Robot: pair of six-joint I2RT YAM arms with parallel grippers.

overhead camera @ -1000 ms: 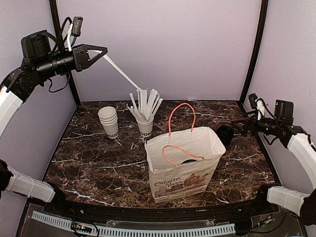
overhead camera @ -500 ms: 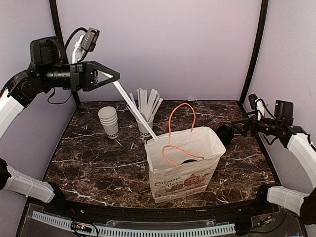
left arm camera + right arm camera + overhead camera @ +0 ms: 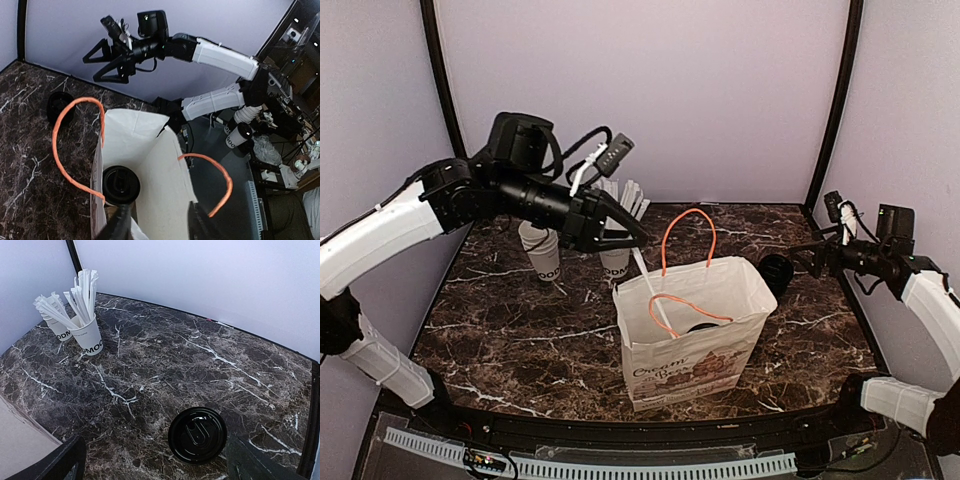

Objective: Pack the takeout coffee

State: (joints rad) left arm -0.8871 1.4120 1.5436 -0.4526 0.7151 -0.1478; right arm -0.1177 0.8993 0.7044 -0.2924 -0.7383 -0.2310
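- Top view: the left gripper (image 3: pixel 635 240) hangs just above the far left corner of the paper bag (image 3: pixel 690 355). Its fingers are parted a little.
- One white straw (image 3: pixel 655 300) slants from those fingertips down into the bag's mouth. I cannot tell whether the tips touch it.
- The right gripper (image 3: pixel 802 257) hovers to the right of the bag with its fingers spread wide and nothing between them.
- One takeout coffee (image 3: pixel 700 327) stands inside the bag, with only its black lid showing.
- One black-lidded takeout cup stands on the table (image 3: pixel 500 320) just right of the bag. Behind the bag's left side are one straw cup (image 3: pixel 616 262) and one stack of lidless cups (image 3: pixel 545 262). The arm hides how many cups are in the stack.
- Left wrist view: the two dark fingers (image 3: pixel 120 220) sit at the bottom edge with a clear gap between them and pinch nothing. Below them the bag is open, with the coffee's lid on its floor. The bag's two orange handles (image 3: pixel 54 145) arch up, one on each side.
- Right wrist view: the fingers (image 3: pixel 65 460) sit in the bottom corners, far apart and empty. The lidded cup stands between them, below on the marble. The straw cup, full of straws I cannot count, stands beyond the bag's corner, and the stack shows just behind it.
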